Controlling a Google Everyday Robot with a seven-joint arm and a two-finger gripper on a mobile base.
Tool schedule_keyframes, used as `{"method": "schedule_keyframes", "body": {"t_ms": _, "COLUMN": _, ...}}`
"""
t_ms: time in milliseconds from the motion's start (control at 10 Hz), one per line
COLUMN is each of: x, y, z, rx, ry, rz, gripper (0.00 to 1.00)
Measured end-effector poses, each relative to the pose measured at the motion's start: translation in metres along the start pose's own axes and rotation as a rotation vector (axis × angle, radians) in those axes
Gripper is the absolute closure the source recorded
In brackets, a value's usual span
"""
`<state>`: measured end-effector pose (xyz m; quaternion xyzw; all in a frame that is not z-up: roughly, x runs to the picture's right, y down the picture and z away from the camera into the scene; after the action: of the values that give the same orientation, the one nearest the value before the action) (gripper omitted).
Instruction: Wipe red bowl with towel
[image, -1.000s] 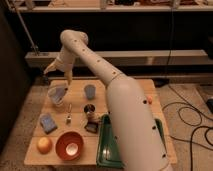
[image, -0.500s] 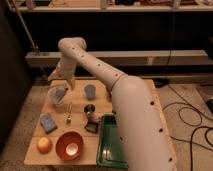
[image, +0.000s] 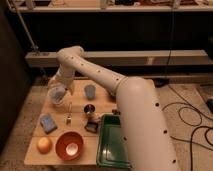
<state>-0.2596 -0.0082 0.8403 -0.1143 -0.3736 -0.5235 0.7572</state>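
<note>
While the red bowl (image: 62, 142) sits upright at the front left of the wooden worktop (image: 79, 125), nothing is touching it. An orange fruit (image: 44, 145) lies just beside it on the left and a green tray (image: 103, 149) on the right. Behind the bowl are a blue sponge (image: 48, 122) and a small bottle-like thing (image: 68, 119). Well apart from the bowl, at the back left of the worktop, is the pale towel (image: 55, 96), bunched up. The pincer (image: 60, 89) is right at the towel's top, the arm reaching in from the right. The pincer is spread, not pinching the cloth. A blue cup (image: 90, 91) stands to the right of the towel, with a metal cup (image: 90, 109) in front of it.
</note>
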Motion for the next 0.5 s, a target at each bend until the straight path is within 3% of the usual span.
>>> {"method": "schedule_keyframes", "body": {"t_ms": 200, "x": 0.0, "y": 0.0, "z": 0.012, "rx": 0.031, "ry": -0.026, "rz": -0.012, "gripper": 0.2}}
{"method": "schedule_keyframes", "body": {"t_ms": 400, "x": 0.001, "y": 0.004, "z": 0.023, "rx": 0.038, "ry": -0.052, "rz": -0.013, "gripper": 0.22}}
{"method": "schedule_keyframes", "body": {"t_ms": 500, "x": 0.0, "y": 0.006, "z": 0.031, "rx": 0.044, "ry": -0.071, "rz": -0.011, "gripper": 0.31}}
